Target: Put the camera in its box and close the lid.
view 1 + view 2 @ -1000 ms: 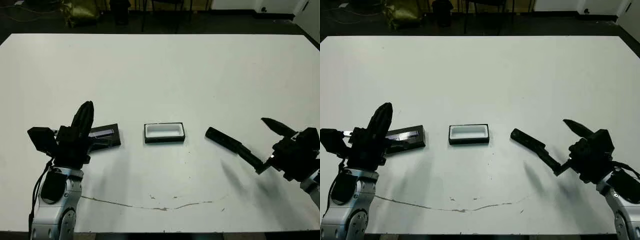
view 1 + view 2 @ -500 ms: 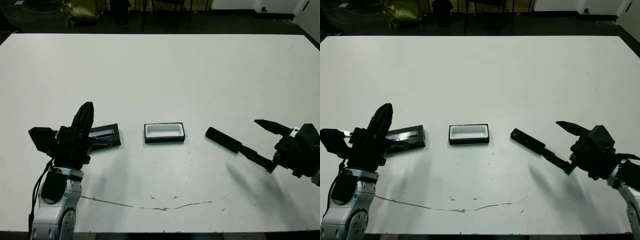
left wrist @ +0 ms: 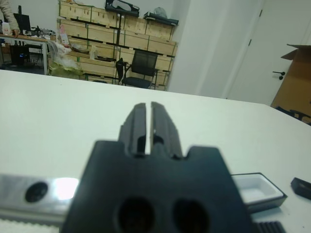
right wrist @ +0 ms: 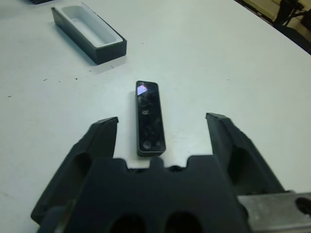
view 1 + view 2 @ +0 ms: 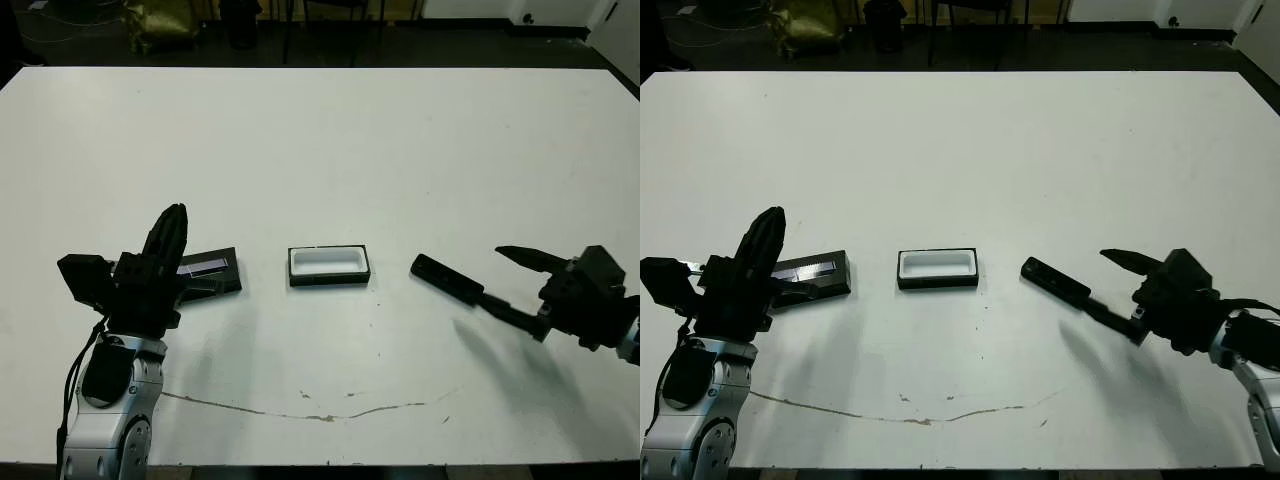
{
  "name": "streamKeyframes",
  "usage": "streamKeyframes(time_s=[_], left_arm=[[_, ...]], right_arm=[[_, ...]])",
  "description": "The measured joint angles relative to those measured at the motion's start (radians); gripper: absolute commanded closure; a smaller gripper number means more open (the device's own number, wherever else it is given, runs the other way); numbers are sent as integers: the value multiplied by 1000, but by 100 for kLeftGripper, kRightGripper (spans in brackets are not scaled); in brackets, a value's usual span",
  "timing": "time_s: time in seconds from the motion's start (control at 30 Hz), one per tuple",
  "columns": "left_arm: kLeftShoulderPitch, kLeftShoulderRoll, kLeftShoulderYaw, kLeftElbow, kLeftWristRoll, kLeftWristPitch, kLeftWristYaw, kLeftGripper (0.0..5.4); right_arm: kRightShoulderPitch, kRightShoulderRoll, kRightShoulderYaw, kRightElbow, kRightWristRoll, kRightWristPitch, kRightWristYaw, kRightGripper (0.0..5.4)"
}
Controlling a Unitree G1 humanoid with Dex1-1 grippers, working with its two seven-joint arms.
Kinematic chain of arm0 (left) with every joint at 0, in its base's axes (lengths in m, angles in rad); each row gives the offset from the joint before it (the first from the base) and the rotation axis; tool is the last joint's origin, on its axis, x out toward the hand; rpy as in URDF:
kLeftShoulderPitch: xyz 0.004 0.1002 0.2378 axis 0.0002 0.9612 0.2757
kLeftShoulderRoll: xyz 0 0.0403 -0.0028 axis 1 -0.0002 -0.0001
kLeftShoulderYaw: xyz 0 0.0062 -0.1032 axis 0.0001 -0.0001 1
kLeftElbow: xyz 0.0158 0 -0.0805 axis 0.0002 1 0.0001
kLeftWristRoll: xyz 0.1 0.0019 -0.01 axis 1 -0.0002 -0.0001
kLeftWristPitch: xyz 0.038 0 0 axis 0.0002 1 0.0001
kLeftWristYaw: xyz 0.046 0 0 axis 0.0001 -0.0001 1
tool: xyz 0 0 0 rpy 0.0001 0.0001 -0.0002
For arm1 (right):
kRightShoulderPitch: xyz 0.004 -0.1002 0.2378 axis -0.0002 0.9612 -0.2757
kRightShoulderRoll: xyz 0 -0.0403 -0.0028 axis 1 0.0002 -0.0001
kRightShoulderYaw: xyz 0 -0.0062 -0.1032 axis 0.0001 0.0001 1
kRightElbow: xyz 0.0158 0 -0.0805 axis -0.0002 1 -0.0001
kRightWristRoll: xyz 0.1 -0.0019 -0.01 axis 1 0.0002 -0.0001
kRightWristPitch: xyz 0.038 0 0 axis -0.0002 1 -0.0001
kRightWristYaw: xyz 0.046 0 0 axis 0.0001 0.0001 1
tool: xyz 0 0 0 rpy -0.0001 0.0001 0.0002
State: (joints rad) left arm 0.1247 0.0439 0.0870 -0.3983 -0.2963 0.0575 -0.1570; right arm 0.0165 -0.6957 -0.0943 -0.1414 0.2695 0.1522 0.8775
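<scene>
- While its two fingers stand spread wide and hold nothing, the right gripper (image 4: 160, 131) sits low over the counter (image 5: 330, 140) with the camera (image 4: 149, 118) lying flat ahead of the fingertips, touching neither.
- The box (image 5: 329, 265) rests open just past the camera's far end, white lining up.
- The lid (image 5: 210, 271) lies further left, beside the left gripper (image 3: 146, 121), whose fingers are nearly pressed together around nothing, raised off the counter.
</scene>
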Motion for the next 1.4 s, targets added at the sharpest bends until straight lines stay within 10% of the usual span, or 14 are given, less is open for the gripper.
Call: streamKeyframes(time_s=[0.23, 0.47, 0.83, 1.23, 1.4], left_arm=[[2, 0, 0, 0, 0, 0, 1, 540], [2, 0, 1, 0, 2, 0, 1, 540], [3, 0, 1, 0, 2, 0, 1, 540], [3, 0, 2, 3, -1, 6, 0, 540], [3, 0, 2, 4, 0, 5, 0, 540]], right_arm=[[-5, 1, 35, -1, -4, 29, 0, 220], [-6, 2, 47, 4, -8, 20, 2, 146], [-39, 21, 84, 111, -44, -11, -6, 267], [-113, 31, 101, 216, -59, -41, -6, 33], [-157, 42, 123, 305, -65, -126, 8, 100]])
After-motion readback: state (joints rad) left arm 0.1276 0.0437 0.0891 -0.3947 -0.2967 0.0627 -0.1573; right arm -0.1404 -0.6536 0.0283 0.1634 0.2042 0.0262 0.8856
